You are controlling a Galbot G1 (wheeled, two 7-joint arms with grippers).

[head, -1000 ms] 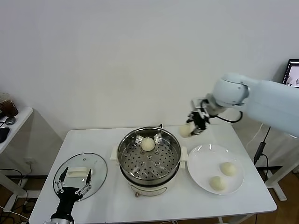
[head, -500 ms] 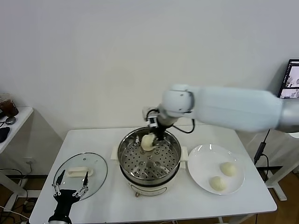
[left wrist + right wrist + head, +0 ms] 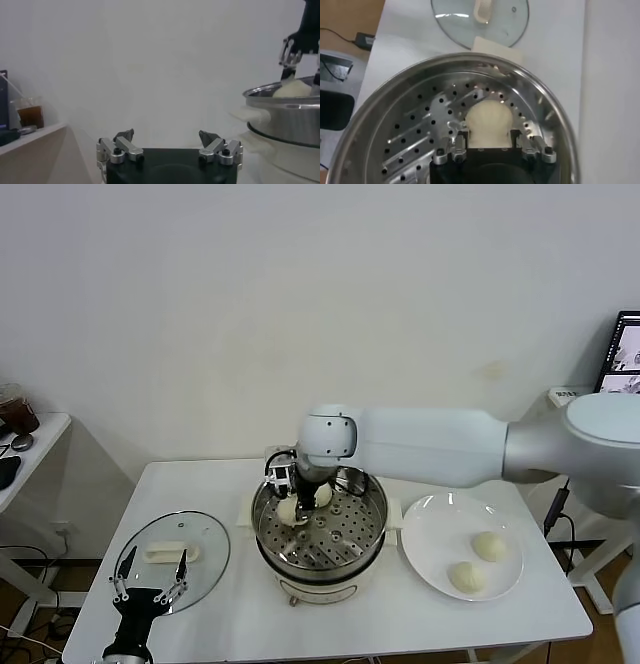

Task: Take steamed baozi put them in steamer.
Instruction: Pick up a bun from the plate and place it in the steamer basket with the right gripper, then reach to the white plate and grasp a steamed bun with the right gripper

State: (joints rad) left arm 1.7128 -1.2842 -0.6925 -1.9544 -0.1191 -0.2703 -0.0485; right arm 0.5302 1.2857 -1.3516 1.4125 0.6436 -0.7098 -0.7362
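The steamer [image 3: 320,570] stands mid-table, its perforated tray showing. My right gripper [image 3: 289,498] reaches down into its left part, shut on a baozi [image 3: 288,512] that is at or just above the tray. The right wrist view shows this baozi [image 3: 489,117] between the fingers of the right gripper [image 3: 489,134], over the tray [image 3: 415,130]. A second baozi [image 3: 322,495] lies in the steamer just to the right. Two baozi [image 3: 488,545] [image 3: 465,577] sit on the white plate [image 3: 430,529]. My left gripper [image 3: 150,588] is open and idle at the front left.
The glass lid [image 3: 172,559] with a white handle lies flat on the table left of the steamer, and also shows in the right wrist view [image 3: 479,20]. The left wrist view shows the steamer wall [image 3: 285,117] off to the side. A small side table [image 3: 20,444] stands far left.
My right arm carried the baozi from above the plate side, across the steamer, and lowered it into the left part of the tray. The left gripper hardly moved.
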